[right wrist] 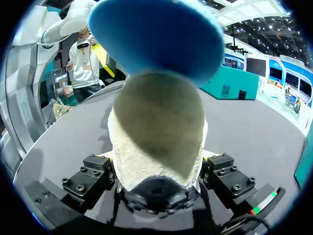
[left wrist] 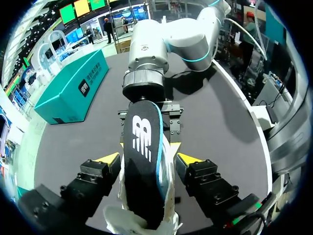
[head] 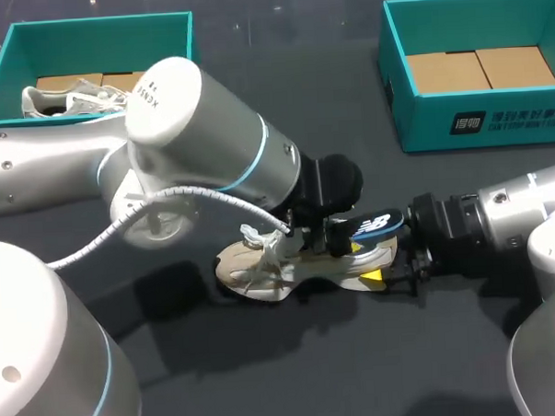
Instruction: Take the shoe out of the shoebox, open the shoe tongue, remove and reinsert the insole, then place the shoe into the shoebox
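While both arms meet over the middle of the dark table (head: 267, 383), the two teal boxes sit along the far edge. The left shoebox (head: 99, 22) has another sneaker (head: 65, 99) in it, and the right shoebox (head: 495, 120) shows just its cardboard floor. The shoe (head: 262, 269) lies out on the table nearer than both, toe pointing left. Its blue insole (head: 375, 224) pokes up out of the heel end. The left gripper (left wrist: 149, 157) has its parted fingers on either side of the insole, and the right gripper (right wrist: 156, 161) is clamped on the heel.
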Tool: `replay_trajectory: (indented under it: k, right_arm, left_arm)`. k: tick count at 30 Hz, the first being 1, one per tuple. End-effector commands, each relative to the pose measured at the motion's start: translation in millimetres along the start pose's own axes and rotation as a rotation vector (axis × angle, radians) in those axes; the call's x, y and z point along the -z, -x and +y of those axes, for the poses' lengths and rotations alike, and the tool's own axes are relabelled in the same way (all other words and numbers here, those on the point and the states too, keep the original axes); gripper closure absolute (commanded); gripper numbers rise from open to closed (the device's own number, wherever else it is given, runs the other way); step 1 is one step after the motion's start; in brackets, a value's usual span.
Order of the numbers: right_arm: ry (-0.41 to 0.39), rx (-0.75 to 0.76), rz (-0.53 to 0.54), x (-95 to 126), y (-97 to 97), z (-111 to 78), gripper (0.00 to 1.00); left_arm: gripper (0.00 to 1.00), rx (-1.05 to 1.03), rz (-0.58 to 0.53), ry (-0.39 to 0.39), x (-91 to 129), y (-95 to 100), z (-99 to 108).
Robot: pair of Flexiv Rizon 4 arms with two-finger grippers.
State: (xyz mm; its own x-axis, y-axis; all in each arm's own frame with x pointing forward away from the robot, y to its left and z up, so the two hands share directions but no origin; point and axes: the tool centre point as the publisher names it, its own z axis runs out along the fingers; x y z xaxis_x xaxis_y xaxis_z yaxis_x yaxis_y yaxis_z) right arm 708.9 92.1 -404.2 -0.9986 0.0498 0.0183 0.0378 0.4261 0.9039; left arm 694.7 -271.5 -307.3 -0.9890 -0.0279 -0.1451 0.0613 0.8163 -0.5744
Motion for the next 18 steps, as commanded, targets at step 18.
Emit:
replay_trajectory:
  k: [18]
  right_arm:
    - [-0.002, 0.000, -0.001, -1.2, -0.7, -2.0, 1.00]
  left_arm:
    - [0.53, -0.072, -0.116, 0.049, -33.7, -0.6, 3.9]
